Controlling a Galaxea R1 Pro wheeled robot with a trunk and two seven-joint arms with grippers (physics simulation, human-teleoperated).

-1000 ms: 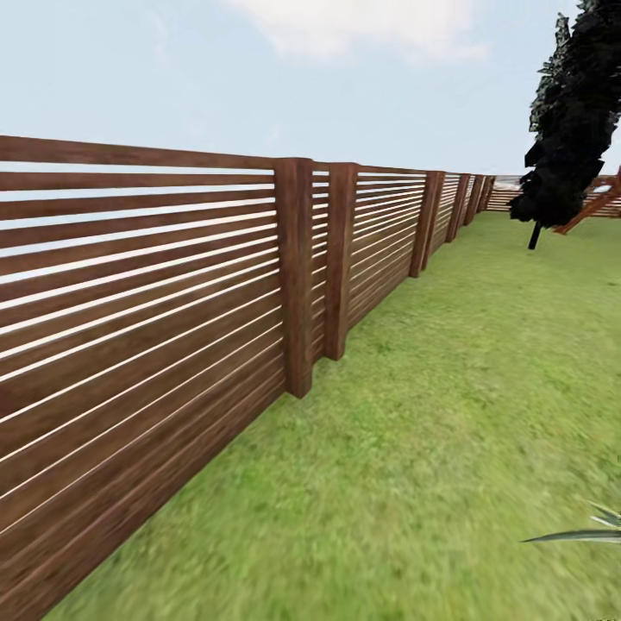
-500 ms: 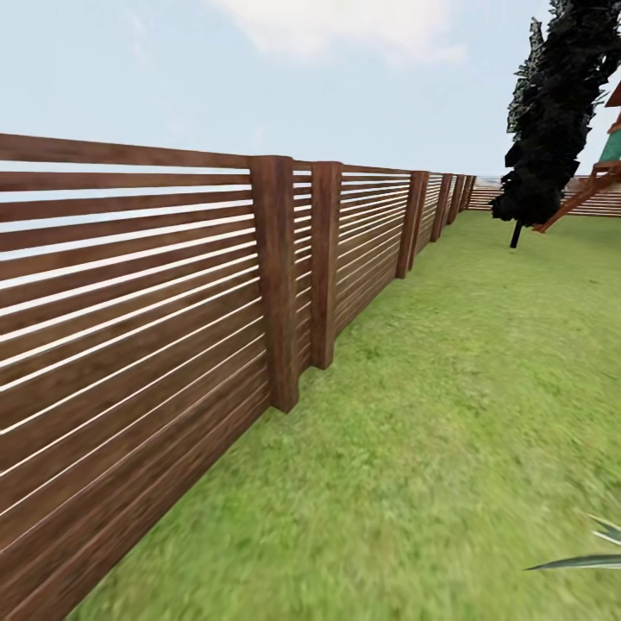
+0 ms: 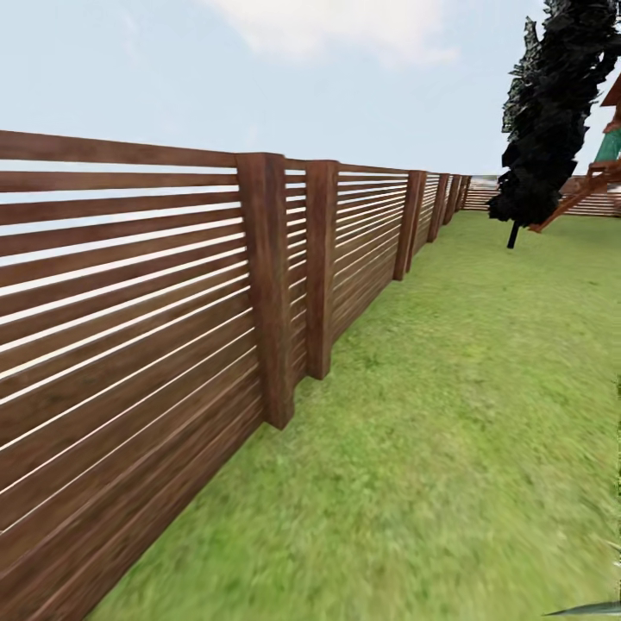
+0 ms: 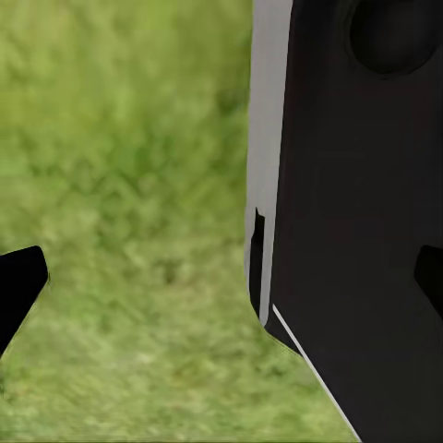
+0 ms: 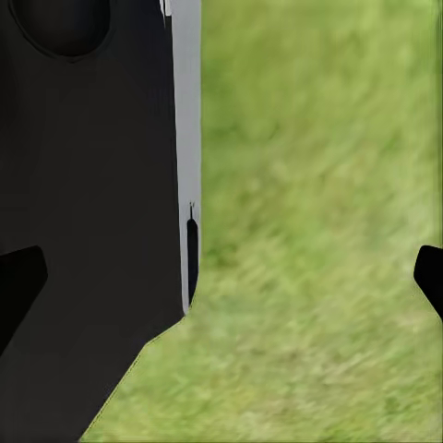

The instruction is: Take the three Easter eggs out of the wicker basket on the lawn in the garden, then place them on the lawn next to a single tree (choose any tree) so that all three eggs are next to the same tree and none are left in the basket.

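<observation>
The lawn [image 3: 466, 388] of mottled green grass runs from my feet to the far end of the garden. The three Easter eggs, the wicker basket and the grey-brown-trunked tree are out of view. In the left wrist view my left gripper [image 4: 221, 281] hangs open over grass, its dark fingertips [image 4: 18, 286] far apart, with nothing between them. My right gripper [image 5: 221, 281] is likewise open over grass, one fingertip [image 5: 429, 277] at the frame's edge. A black and grey panel of my own body stands beside each gripper.
A brown horizontal-slat fence [image 3: 129, 328] lines the left side, with thick posts [image 3: 267, 285]. An all-black dark tree [image 3: 552, 112] stands far off at the right. Behind it is a wooden play structure [image 3: 595, 185]. A frond tip [image 3: 586, 611] pokes in at the lower right corner.
The whole head view has shifted: the fence and black tree slid left, the play structure came into view at the right, and the frond dropped almost out of the frame.
</observation>
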